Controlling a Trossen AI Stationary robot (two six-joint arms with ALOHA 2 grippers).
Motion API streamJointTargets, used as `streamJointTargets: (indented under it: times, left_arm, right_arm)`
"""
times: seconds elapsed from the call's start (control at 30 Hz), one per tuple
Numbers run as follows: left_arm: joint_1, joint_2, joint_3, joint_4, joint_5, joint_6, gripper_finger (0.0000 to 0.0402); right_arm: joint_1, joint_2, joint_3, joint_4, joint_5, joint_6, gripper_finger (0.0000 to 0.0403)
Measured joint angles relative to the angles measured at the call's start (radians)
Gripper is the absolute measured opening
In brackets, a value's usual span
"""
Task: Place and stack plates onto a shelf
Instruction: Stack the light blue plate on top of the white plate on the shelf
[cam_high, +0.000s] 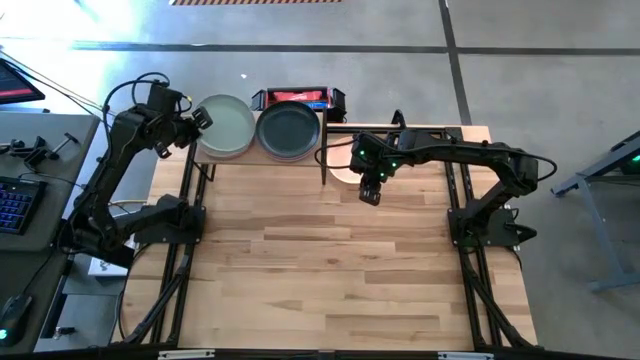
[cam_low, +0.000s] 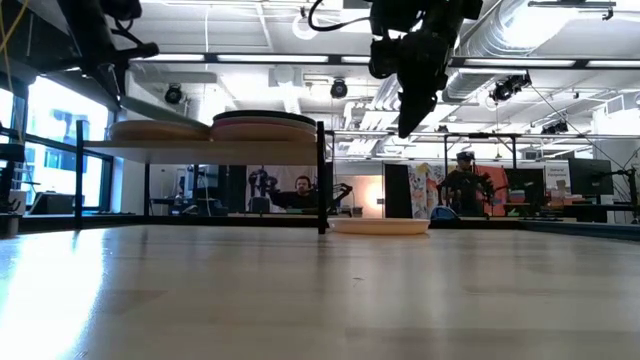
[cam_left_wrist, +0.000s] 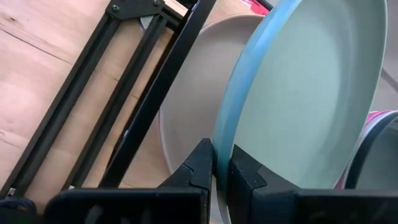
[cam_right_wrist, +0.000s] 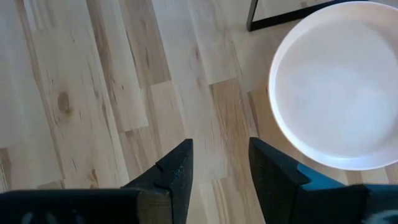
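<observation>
Big open wooden tabletop (cam_high: 340, 260), loads of room up front. The shelf (cam_high: 262, 155) is packed: left gripper (cam_left_wrist: 221, 169) pinches the tilted sage green plate (cam_high: 224, 126) by its rim, could slide off. Right gripper (cam_right_wrist: 219, 168) hangs spread and empty near the off-white plate (cam_right_wrist: 339, 87).

The left gripper (cam_high: 200, 120) sits at the end of the left arm, which is folded and reaches toward the far left of the table. Its fingers (cam_left_wrist: 200, 168) are clamped together on a thin rim. The right gripper (cam_high: 371, 190) points downward, fingers (cam_right_wrist: 177, 171) parted, nothing between them.
</observation>
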Motion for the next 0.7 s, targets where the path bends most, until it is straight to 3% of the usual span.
streamJointTargets:
  times: [0.3,0.7]
  left_arm:
    - [0.000,0.020,0.000,-0.001,0.000,0.015,0.0018]
    - [0.000,0.020,0.000,-0.009,0.056,0.021,0.0085]
  right_arm:
    - [0.000,0.000,0.000,0.001,0.001,0.000,0.0134]
    - [0.000,0.000,0.000,0.001,0.004,0.000,0.0134]
